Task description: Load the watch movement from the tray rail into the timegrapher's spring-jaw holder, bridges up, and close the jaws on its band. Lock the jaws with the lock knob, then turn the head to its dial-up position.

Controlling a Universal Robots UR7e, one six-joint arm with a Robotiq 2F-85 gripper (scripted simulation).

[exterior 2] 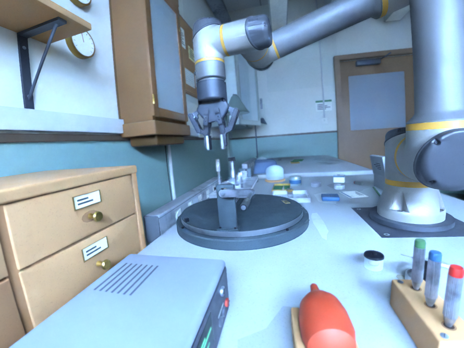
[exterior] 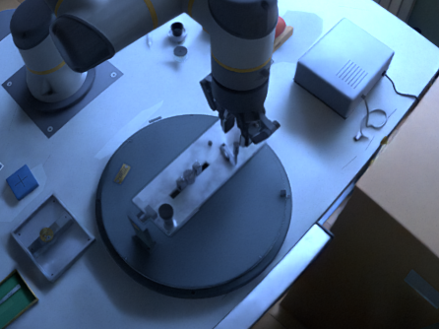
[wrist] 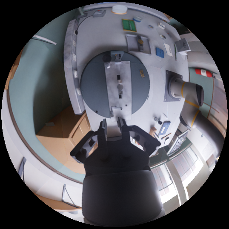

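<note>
The watch movement (exterior: 47, 233) is a small brass disc on the rail of a grey tray (exterior: 51, 242) at the bench's left edge, also seen in the wrist camera (wrist: 140, 41). The timegrapher head (exterior: 199, 178) is a pale plate on a post over a round dark base (exterior: 194, 204). Its spring-jaw holder (exterior: 188, 176) sits mid-plate with nothing in it. A knob (exterior: 166, 211) stands at the plate's near end. My gripper (exterior: 244, 132) hangs above the plate's far end (exterior 2: 215, 142). It is partly open and holds nothing (wrist: 112, 124).
A grey instrument box (exterior: 343, 65) sits to the right with its cable (exterior: 372, 119). A blue pad (exterior: 21, 181) and a green tray (exterior: 14, 298) lie near the movement's tray. The arm's base (exterior: 51, 74) stands at the back left. A drawer cabinet (exterior 2: 63, 232) flanks the bench.
</note>
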